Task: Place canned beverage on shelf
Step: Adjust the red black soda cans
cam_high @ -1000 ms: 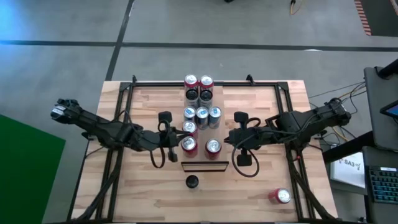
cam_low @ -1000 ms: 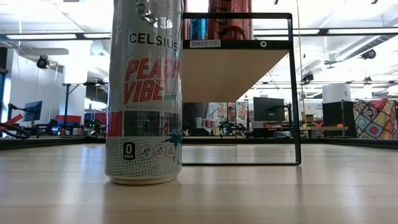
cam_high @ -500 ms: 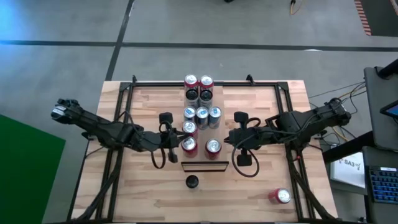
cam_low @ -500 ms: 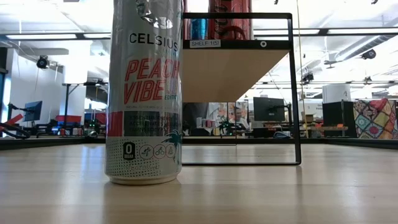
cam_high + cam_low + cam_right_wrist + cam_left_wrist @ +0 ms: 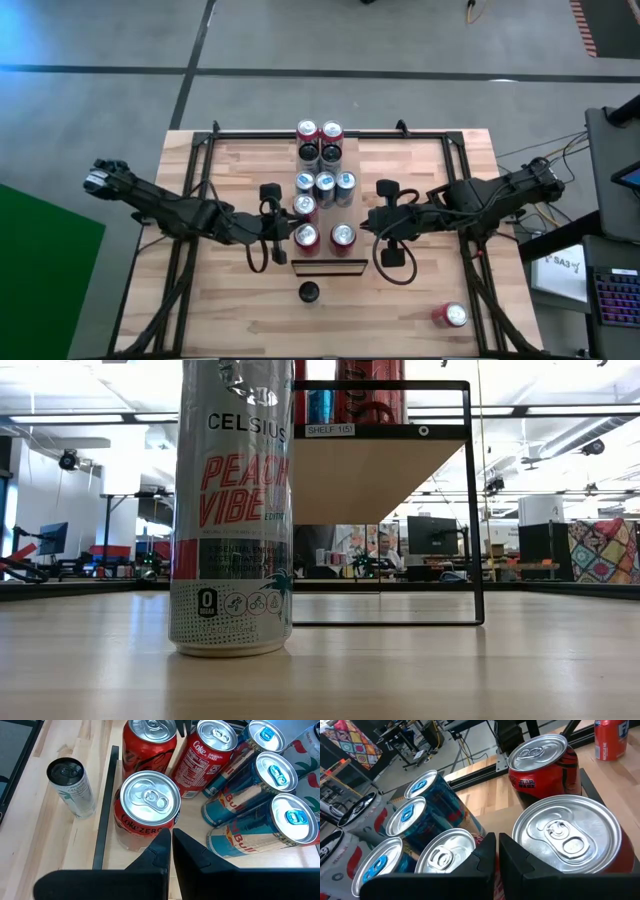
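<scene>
The shelf (image 5: 325, 212) runs down the table's middle, its dark short end (image 5: 329, 267) nearest. Several cans stand on it: red ones far, blue ones (image 5: 325, 183) midway, and two red cans (image 5: 305, 235) (image 5: 342, 235) at the near end. A tall Celsius can (image 5: 309, 291) (image 5: 232, 510) stands upright on the table in front of the shelf. My left gripper (image 5: 288, 228) (image 5: 496, 851) is shut beside the near left red can (image 5: 565, 835). My right gripper (image 5: 366, 222) (image 5: 170, 845) is shut, right of the Coke Zero can (image 5: 147, 807). My left gripper's shut fingers (image 5: 485, 855) point level from the table's left into the gap between the near left red can and the silver-topped can (image 5: 445, 855) behind it. I cannot tell whether they touch either can.
A red can (image 5: 450, 315) stands near the table's front right corner. The shelf's black wire frame (image 5: 470, 510) rises at its near end. Black rails (image 5: 190, 200) run along the table's left and right sides.
</scene>
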Motion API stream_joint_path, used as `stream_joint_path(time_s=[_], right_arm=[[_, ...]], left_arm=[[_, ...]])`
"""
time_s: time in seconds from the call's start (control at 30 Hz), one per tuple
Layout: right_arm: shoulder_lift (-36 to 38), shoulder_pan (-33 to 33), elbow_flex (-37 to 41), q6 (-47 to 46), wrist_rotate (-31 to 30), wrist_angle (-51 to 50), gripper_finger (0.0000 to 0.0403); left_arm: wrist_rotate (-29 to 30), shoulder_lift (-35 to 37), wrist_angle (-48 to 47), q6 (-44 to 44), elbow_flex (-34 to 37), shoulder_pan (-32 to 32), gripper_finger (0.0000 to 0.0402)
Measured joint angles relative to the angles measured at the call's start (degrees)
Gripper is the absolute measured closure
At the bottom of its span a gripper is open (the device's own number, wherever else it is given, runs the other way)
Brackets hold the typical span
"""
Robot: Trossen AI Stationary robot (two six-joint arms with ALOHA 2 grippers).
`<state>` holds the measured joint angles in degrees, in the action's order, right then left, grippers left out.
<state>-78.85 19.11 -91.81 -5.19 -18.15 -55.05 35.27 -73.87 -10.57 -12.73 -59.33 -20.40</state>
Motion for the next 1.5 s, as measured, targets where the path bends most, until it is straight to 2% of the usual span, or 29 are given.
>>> stream_joint_path(time_s=[0.33, 0.57, 0.8, 1.03, 1.3, 1.5], right_arm=[[0.0, 0.0, 0.0, -0.3, -0.1, 0.0, 0.0394], [0.0, 0.0, 1.0, -3.6, -3.1, -3.9, 0.0394], [0.0, 0.0, 6.4, -5.7, -3.4, 0.2, 0.0394], [0.0, 0.0, 11.5, -8.8, -4.1, 4.2, 0.0394], [-0.1, 0.0, 16.2, -8.6, -4.3, 12.3, 0.0394], [-0.1, 0.0, 16.8, -7.5, -4.1, 14.9, 0.0394]], left_arm=[[0.0, 0.3, 0.0, -0.3, 0.0, 0.0, 0.0402], [0.2, 2.0, 0.4, -0.1, 0.0, -0.2, 0.0402], [0.8, 4.7, 1.9, 0.3, 0.0, -2.5, 0.0402], [8.4, 5.7, 2.5, 2.3, 0.0, -7.4, 0.0402], [9.1, 5.5, 4.4, 3.2, 0.0, -12.0, 0.0402], [9.3, 5.5, 5.5, 3.5, 0.0, -13.9, 0.0402]])
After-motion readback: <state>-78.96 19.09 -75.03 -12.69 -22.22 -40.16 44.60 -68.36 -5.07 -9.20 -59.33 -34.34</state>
